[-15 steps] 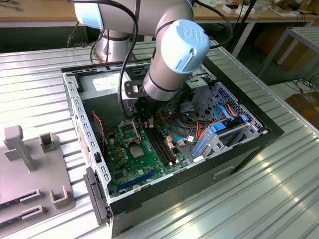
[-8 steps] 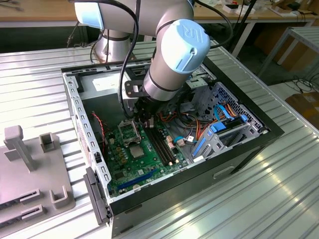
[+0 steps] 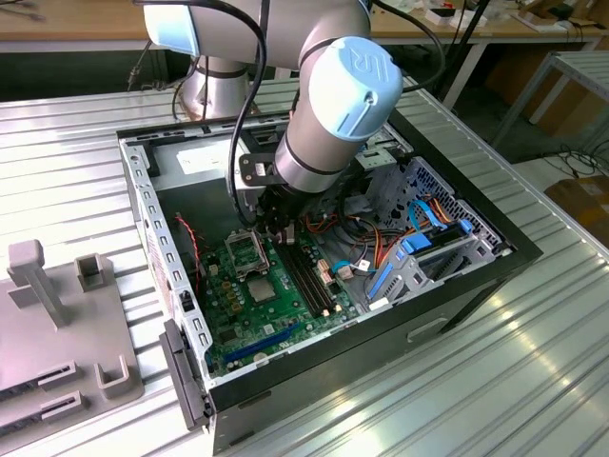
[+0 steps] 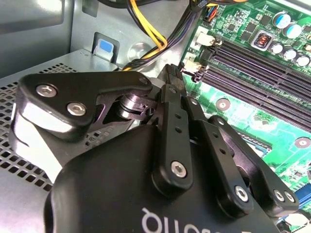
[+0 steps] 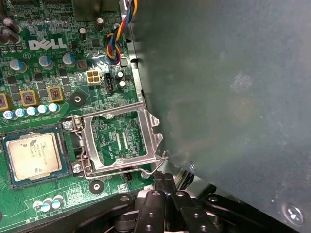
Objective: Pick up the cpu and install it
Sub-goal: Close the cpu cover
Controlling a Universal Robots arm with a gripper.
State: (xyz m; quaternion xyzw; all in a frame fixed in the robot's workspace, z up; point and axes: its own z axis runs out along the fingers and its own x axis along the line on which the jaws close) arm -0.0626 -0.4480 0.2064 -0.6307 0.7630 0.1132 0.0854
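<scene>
Just beside the metal frame (image 5: 152,136), which stands swung open probably to admit it, the cpu (image 5: 36,156) lies flat in its socket (image 5: 61,153), while the gripper (image 5: 164,177), jaws pressed together and empty, hovers near the frame's wire latch (image 5: 156,167).

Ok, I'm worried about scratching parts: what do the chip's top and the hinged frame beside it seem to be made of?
The chip has a top that looks like metal: matte, pale silver-beige, flat, with faint print. The frame looks like bare stamped steel: shiny grey, thin, with bent edges. The exact alloys can't be told from the look.
</scene>
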